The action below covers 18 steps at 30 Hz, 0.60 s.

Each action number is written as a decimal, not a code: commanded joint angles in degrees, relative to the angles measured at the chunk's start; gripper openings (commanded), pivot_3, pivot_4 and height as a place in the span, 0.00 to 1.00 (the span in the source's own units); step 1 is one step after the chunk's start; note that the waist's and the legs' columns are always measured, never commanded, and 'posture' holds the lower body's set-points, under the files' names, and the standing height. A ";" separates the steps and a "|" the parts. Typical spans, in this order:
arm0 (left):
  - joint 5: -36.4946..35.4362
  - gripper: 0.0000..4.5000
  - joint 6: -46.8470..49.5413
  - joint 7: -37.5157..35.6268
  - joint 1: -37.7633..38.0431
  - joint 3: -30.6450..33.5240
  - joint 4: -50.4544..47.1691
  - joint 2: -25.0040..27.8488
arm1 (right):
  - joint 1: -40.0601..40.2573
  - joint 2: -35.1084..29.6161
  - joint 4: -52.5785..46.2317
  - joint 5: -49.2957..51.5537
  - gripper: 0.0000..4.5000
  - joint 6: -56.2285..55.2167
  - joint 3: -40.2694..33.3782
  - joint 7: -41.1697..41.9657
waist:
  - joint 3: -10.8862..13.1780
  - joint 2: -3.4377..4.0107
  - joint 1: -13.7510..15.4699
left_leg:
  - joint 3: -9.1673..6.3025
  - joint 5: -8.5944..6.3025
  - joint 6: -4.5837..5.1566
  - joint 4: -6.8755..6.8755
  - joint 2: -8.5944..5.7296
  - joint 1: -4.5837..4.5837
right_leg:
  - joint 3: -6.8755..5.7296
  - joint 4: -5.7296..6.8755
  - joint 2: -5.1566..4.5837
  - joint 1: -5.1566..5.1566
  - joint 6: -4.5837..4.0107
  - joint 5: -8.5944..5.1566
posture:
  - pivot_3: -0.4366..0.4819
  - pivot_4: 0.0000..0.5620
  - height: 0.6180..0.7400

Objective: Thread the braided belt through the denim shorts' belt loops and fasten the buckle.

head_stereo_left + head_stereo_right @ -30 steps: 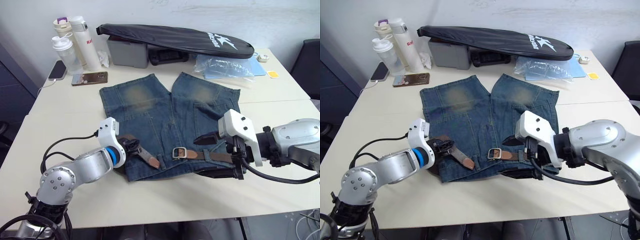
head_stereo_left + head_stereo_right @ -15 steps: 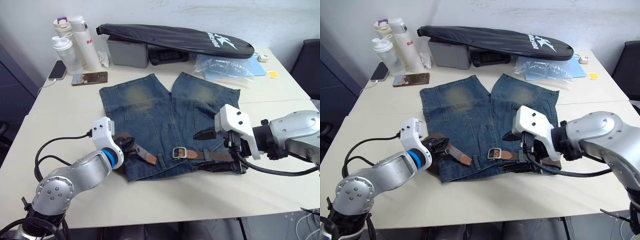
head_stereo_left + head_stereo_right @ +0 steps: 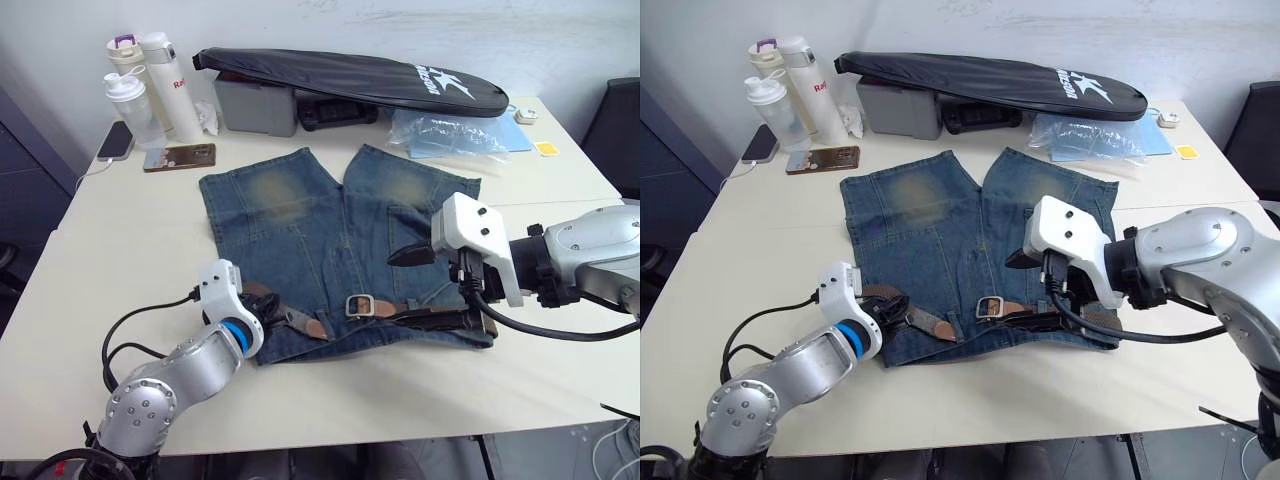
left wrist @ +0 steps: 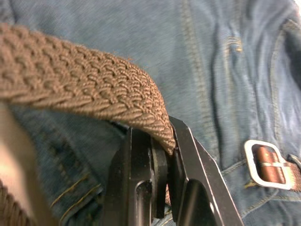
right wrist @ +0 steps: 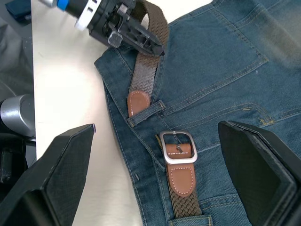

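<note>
left gripper [image 4: 160,160]: clamped tight on the belt [image 5: 149,56] just behind its tan tip; the woven strap arches out of the jaws, so the free end can be steered, I judge, toward the buckle.
belt tip [image 5: 138,102]: lies on the waistband just short of the buckle [image 5: 178,147], pushed under a belt loop [image 5: 146,113]; not yet through the frame.
buckle: flat on the waistband near the middle of the shorts [image 3: 330,235], prong side up, its open frame facing the tip, which makes it a ready target for fastening.
right gripper [image 5: 155,188]: spread wide, holding nothing, hovering over the waistband just beyond the buckle on the robot's right; likely placed to pin or take the buckle end while the other arm feeds.
belt run: from the buckle the strap goes along the waistband toward the robot's right and passes under the right arm; how many loops it passes there I cannot tell.
shorts: spread flat on the surface [image 3: 120,250], waistband nearest the robot, legs pointing away, so both arms reach the band.
step in hand: by my reading, threading is nearly done; joining tip and buckle remains.
risk: the soft strap may buckle or snag at the loop instead of sliding.
</note>
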 commanded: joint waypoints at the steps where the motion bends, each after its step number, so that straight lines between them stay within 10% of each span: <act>1: 3.48 0.00 -1.80 2.33 1.60 1.63 -4.33 -0.86 | -2.59 -0.37 0.61 0.82 0.99 0.54 0.10 0.86 | 0.00 0.00 0.00 | 0.00 0.00 0.00 0.01 0.00 0.00 | 0.00 0.00 0.00 0.00 0.00 0.00 | 0.48 0.27 1.00; 18: 6.92 0.00 -0.70 3.20 1.20 -0.90 -7.23 -3.82 | -6.12 2.80 4.17 -3.05 0.99 -2.38 5.60 2.24 | -0.01 0.03 -0.02 | 0.00 -0.03 0.05 0.01 -0.02 0.00 | -0.02 -0.11 -0.03 0.09 -0.09 -0.05 | 0.48 0.27 1.00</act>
